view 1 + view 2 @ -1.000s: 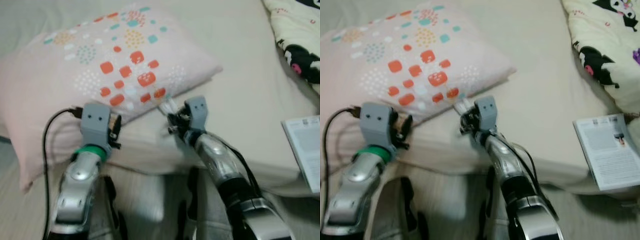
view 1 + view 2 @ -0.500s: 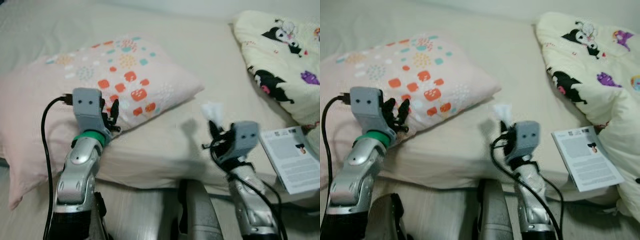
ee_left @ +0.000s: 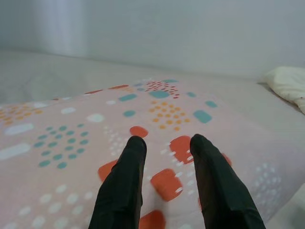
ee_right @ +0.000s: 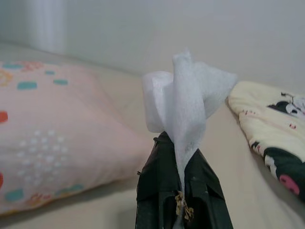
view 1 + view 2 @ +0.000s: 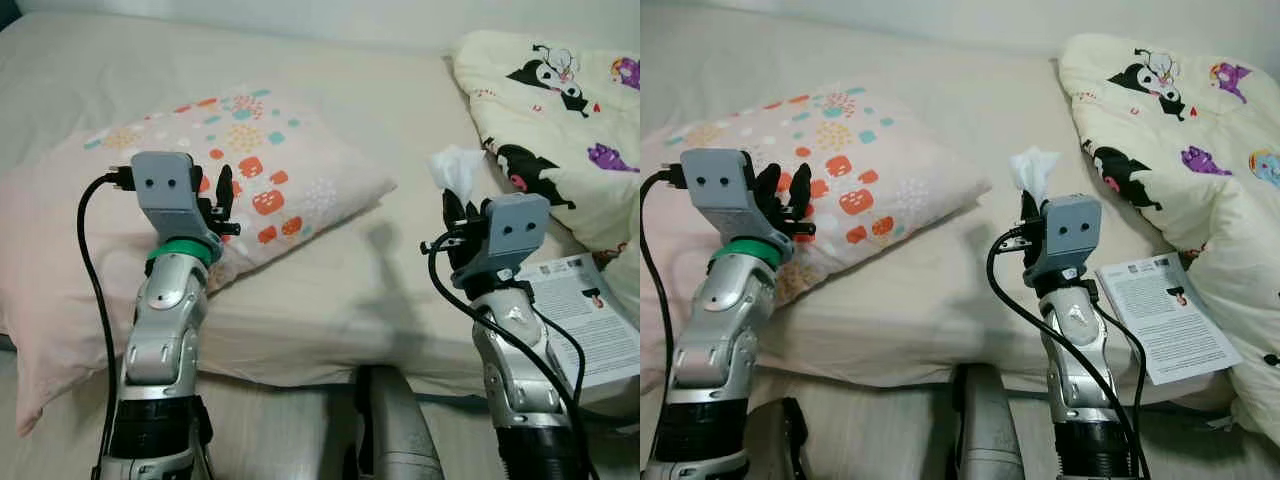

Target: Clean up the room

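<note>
Left eye view: we see the right gripper raised over the bed, its fingers pinched together on a crumpled white tissue that sticks up above the fingertips. Just beside this gripper on its outer side, lower down, lies a printed leaflet at the bed's edge. Beyond the gripper and to the same side sits a cream quilt with cartoon figures. Our left gripper is held up over the near part of a pink pillow with orange and teal dots; its fingers stand slightly apart, gripping nothing. A black cable loops from the left wrist housing down along the arm.

Right eye view: same layout. The tissue rises from the right gripper, with the leaflet near its wrist and the quilt past it. The left gripper is over the pillow.

Left wrist view: the two black fingers are parted, with a narrow gap between them, and the pillow's patterned surface lies directly beneath and ahead of them. We cannot tell whether the tips touch the fabric.

Right wrist view: the fingers are closed on the tissue, which fans out above them. The pillow lies ahead to one side, the quilt to the other.
</note>
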You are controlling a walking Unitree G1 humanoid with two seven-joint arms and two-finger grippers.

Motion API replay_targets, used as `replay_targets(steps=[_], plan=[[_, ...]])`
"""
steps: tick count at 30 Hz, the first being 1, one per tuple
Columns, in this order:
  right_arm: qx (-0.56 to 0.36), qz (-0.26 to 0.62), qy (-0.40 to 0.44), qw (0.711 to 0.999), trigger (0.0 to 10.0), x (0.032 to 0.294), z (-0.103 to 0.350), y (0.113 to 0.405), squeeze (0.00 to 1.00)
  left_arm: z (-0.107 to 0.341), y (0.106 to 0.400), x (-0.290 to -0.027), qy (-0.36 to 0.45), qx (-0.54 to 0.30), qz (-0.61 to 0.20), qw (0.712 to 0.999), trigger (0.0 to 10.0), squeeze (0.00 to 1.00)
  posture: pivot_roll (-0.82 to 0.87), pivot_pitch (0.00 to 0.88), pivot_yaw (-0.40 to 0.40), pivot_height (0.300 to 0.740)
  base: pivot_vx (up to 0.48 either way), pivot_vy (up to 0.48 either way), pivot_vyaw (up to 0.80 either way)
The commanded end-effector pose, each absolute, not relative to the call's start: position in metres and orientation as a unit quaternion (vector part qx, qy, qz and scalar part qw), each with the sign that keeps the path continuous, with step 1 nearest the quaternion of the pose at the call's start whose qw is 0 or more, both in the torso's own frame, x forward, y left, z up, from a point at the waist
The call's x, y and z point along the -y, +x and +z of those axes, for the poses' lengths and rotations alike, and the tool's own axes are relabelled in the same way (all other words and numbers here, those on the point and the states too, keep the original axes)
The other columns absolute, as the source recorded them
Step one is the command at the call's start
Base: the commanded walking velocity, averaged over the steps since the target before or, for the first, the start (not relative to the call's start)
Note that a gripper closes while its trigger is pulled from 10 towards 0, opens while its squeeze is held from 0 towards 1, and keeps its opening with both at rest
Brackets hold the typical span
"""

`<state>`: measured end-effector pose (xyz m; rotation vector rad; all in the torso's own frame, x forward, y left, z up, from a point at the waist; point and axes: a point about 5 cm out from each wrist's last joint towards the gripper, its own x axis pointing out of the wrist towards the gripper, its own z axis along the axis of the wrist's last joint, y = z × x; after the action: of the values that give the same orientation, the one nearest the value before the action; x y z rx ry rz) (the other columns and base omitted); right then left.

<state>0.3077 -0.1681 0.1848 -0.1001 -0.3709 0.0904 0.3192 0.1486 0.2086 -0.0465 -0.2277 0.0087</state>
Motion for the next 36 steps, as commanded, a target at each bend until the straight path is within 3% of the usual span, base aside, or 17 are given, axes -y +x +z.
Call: replay_targets(steps=[1,28,36], plan=[[0.175,0.043,-0.052,0.982,10.0,0.17,0.182,0.308,0.0,0.207,0.321,-0.145,-0.021,0.114,0.003,0.993,10.0,0.0,-0.13,0.0,-0.033,0.592,0.0,0.0,0.0],[0.16,0.042,-0.048,0.985,10.0,0.167,0.174,0.305,0.0,0.203,0.327,-0.134,-0.029,0.106,-0.013,0.994,10.0,0.0,-0.14,0.0,-0.02,0.705,0.0,0.0,0.0],[0.157,0.04,-0.045,0.986,10.0,0.164,0.172,0.305,0.0,0.202,0.327,-0.133,-0.029,0.104,-0.017,0.994,10.0,0.0,-0.14,0.0,-0.017,0.705,0.0,0.0,0.0]])
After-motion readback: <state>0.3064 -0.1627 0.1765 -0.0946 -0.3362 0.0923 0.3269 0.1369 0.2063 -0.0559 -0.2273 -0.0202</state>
